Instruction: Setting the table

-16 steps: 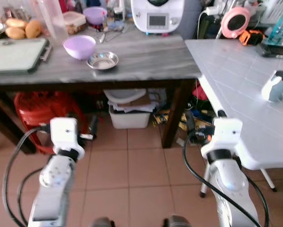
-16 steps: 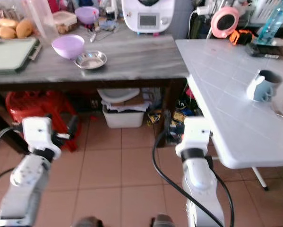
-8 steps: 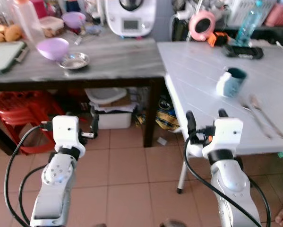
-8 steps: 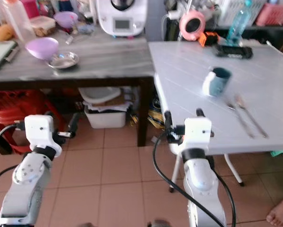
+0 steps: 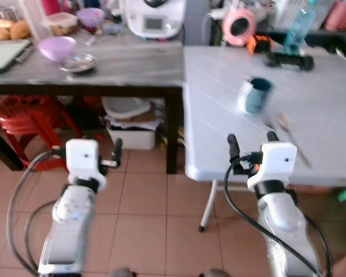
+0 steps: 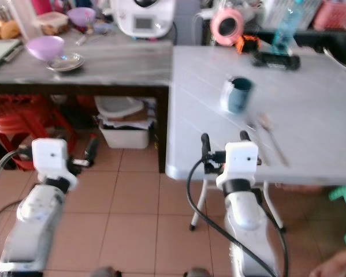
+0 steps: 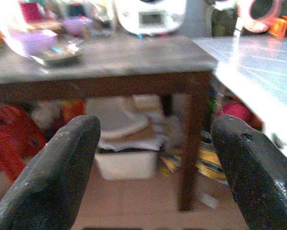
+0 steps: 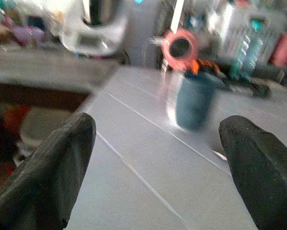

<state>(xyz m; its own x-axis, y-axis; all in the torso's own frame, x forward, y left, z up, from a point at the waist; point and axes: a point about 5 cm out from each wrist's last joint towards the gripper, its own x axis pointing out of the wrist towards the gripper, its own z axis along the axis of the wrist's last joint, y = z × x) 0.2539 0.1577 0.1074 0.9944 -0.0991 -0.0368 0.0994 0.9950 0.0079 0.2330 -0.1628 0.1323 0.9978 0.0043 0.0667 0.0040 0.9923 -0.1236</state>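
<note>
A white table [image 5: 323, 104] stands ahead on the right. On it are a blue mug [image 5: 255, 94] and blurred cutlery [image 5: 285, 130] just behind my right gripper [image 5: 252, 141]. That gripper is open and empty at the table's near edge, and the mug [image 8: 193, 103] sits between its fingers in the right wrist view. On the grey counter [image 5: 132, 57] to the left lie a purple bowl [image 5: 57, 47] and a small metal dish [image 5: 78, 62]. My left gripper [image 7: 155, 124] is open and empty, held low in front of the counter over the floor.
The counter's back holds a white appliance [image 5: 152, 17] and jars, its left end a cutting board [image 5: 5, 55]. Under it are a red stool [image 5: 22, 115] and a white bin [image 5: 129, 135]. A pink round thing [image 5: 240, 26] and a bottle [image 5: 300, 26] stand behind the table.
The whole view has swung to the right: the counter slid left and the white table with mug and cutlery came to the centre. Both grippers keep their pose, open.
</note>
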